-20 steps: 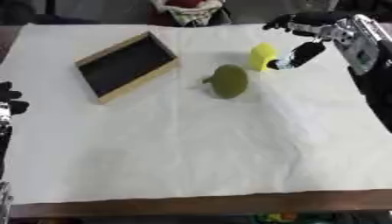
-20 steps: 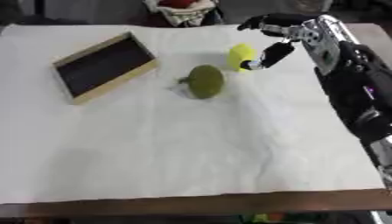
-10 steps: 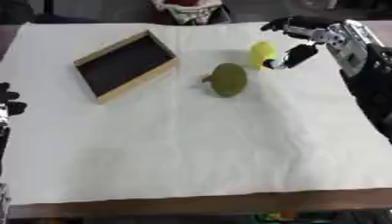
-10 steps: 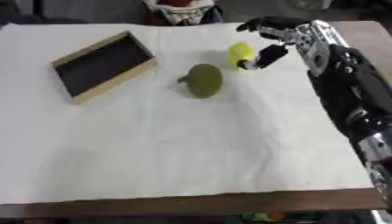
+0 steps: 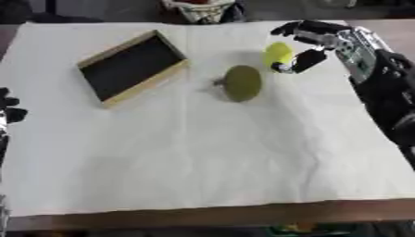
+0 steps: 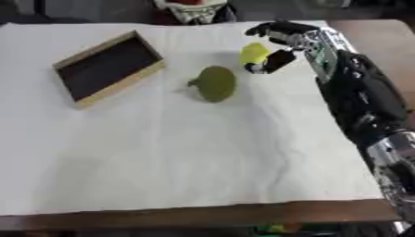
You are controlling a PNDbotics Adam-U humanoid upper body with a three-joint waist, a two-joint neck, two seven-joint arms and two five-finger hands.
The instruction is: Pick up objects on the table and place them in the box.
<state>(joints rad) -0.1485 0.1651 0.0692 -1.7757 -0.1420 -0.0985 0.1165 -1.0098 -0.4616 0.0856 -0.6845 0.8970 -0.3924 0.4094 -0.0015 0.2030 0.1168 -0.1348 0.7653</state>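
Observation:
A yellow block lies on the white cloth at the back right. My right hand [image 5: 326,38] is open around it: the fingers arch over its top and the thumb [image 5: 306,60] sits in front of its near side. Just left of it and a little nearer lies an olive-green fruit-like object [image 5: 242,83] with a short stem pointing left. The wooden box [image 5: 150,85], with a dark inside, sits askew at the back left with nothing in it. My left hand [image 5: 8,110] rests open at the left edge, far from everything.
A white cloth [image 5: 203,157] covers the table, whose brown front edge [image 5: 210,215] shows below. A red and white thing [image 5: 198,7] lies beyond the far edge. My right forearm [image 6: 361,97] runs along the table's right side.
My right hand has edged slightly in on the yellow object, the thumb now closer to its side. The green object, the box and the left hand have not moved.

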